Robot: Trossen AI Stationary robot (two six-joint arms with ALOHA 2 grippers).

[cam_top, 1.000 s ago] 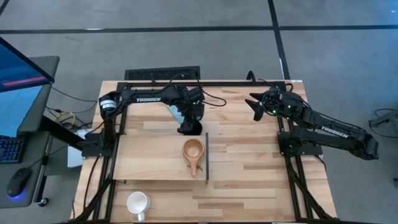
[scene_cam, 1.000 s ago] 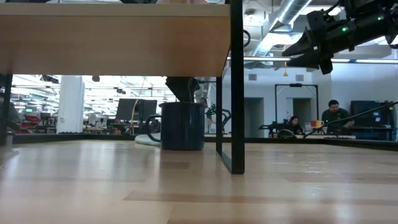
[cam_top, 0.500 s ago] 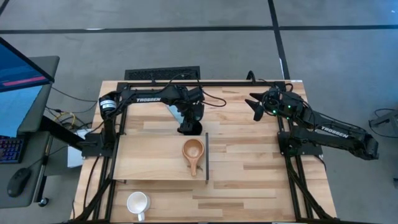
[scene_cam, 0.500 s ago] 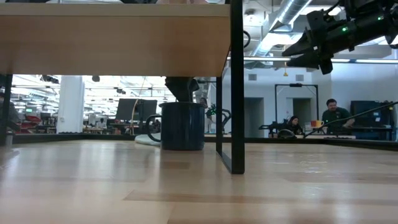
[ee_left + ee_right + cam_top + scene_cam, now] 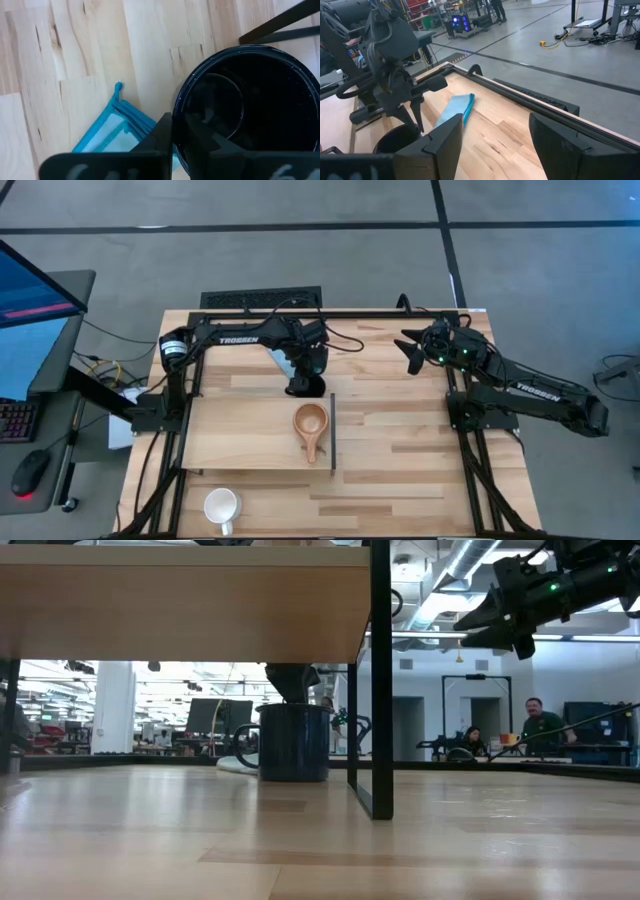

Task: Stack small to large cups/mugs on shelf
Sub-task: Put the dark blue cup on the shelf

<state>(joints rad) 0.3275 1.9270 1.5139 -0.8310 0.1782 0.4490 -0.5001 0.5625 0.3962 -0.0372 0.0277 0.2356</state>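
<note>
My left jaws have just closed: my left gripper (image 5: 304,384), arm marked TROSSEN, pinches the black mug's (image 5: 311,388) rim just behind the shelf (image 5: 240,435), where the wooden cup (image 5: 310,420) lies. Right gripper (image 5: 415,350) hovers partly open.

— Any writing you can read here?

— Only the maker's name. From above, "TROSSEN" stands in white letters on the left arm (image 5: 240,338), along the link that runs over the far side of the table (image 5: 400,480).

— And the other one?

— The same word, "TROSSEN", on the right arm (image 5: 530,389), on its long link past the table's right edge.

— The monitor at the left?

— Its screen (image 5: 25,290) shows colour only; nothing there is legible.
</note>
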